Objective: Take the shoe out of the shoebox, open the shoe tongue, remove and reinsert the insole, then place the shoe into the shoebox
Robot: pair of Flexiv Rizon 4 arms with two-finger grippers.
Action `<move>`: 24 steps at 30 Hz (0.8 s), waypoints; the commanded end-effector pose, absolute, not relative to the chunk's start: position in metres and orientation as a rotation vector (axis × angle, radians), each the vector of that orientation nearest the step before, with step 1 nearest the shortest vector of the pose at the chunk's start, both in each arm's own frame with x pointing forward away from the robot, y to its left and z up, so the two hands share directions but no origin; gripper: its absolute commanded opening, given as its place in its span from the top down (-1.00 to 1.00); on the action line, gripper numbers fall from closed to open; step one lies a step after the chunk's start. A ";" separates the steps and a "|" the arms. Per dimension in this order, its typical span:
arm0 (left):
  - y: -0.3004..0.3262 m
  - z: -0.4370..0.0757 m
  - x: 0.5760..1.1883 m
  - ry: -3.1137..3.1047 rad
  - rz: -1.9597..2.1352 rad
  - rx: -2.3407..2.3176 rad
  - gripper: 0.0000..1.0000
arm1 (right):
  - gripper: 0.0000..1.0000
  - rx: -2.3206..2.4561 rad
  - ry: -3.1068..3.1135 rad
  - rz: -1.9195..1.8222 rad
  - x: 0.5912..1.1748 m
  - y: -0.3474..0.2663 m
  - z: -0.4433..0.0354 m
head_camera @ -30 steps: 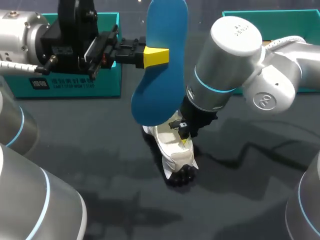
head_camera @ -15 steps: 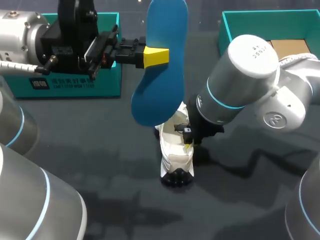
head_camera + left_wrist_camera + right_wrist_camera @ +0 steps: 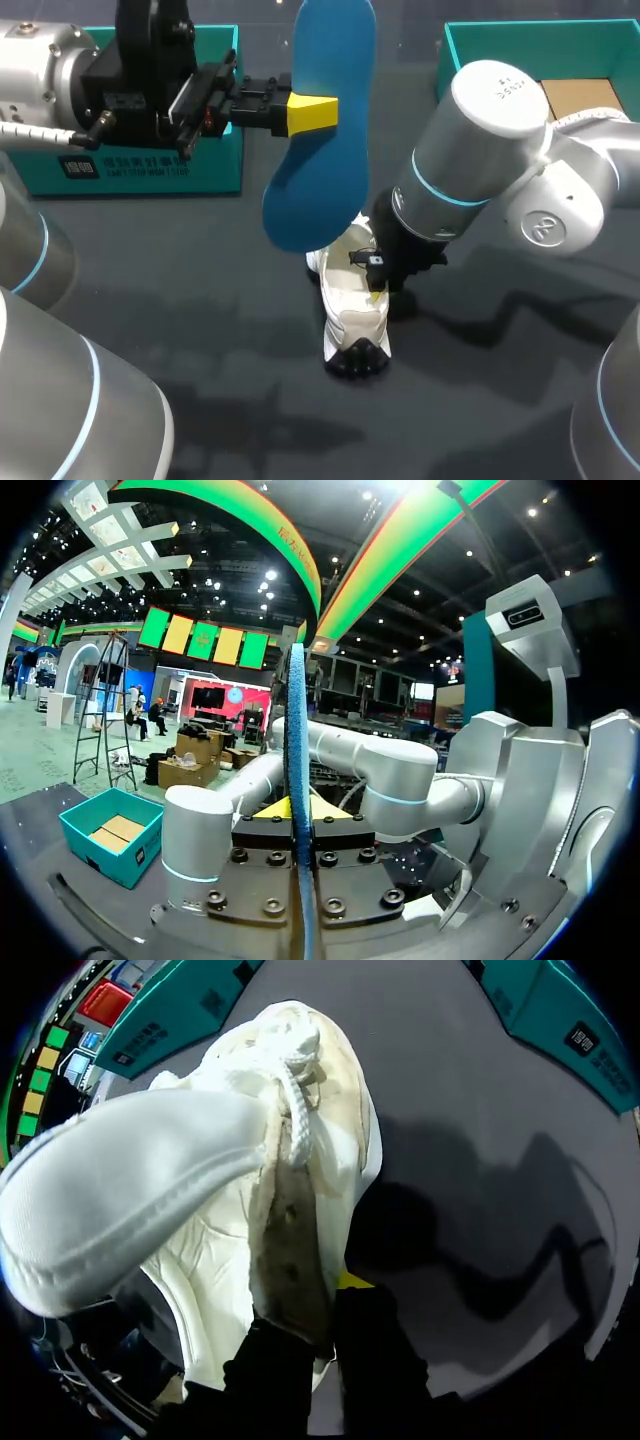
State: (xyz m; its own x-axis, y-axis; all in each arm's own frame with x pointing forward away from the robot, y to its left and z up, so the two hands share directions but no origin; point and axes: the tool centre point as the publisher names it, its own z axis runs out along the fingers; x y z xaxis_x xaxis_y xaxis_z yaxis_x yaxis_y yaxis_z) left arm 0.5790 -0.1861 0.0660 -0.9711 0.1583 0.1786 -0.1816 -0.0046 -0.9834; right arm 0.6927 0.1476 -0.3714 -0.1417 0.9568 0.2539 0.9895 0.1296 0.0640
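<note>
My left gripper [image 3: 312, 112] is shut on a blue insole [image 3: 318, 130] and holds it upright above the table's middle. In the left wrist view the insole [image 3: 297, 750] shows edge-on between the yellow tips of that gripper [image 3: 297, 810]. Below it a white shoe [image 3: 352, 305] with a black end lies on the dark table. My right gripper [image 3: 375, 287] is shut on the side wall of the shoe's opening. In the right wrist view that shoe [image 3: 190, 1180] fills the space ahead, its worn inner edge pinched in the right gripper [image 3: 322, 1325].
A teal shoebox [image 3: 140, 165] stands at the back left, behind my left arm. A second teal box [image 3: 470, 40] with brown card inside stands at the back right. The right arm's large elbow hangs over the table right of the shoe.
My right arm has swung to the right and turned the shoe with it, so the shoe points more straight toward the front. The left arm and insole have not moved.
</note>
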 end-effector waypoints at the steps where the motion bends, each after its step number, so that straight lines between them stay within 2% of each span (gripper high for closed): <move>1: -0.187 0.066 0.579 -2.033 2.069 0.024 1.00 | 1.00 -1.936 -2.242 -0.316 0.694 0.153 -0.380; 21: -0.187 0.066 0.579 -2.033 2.069 0.024 1.00 | 0.97 -1.888 -2.234 -0.259 0.692 0.162 -0.395; 22: -0.187 0.066 0.579 -2.033 2.069 0.024 1.00 | 0.59 -1.884 -2.233 -0.257 0.692 0.163 -0.396; 23: -0.187 0.066 0.579 -2.033 2.069 0.024 1.00 | 0.31 -1.882 -2.234 -0.256 0.692 0.163 -0.396; 24: -0.187 0.066 0.579 -2.033 2.069 0.024 1.00 | 0.11 -1.881 -2.234 -0.254 0.692 0.164 -0.395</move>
State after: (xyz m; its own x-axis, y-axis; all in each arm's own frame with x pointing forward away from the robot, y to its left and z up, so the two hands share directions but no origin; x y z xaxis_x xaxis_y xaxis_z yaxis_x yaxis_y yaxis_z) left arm 0.5790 -0.1861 0.0660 -0.9711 0.1583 0.1786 -0.1816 -0.0046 -0.9834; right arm 0.6895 0.1591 -0.3914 -0.1630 0.9489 0.2702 0.9857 0.1686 0.0023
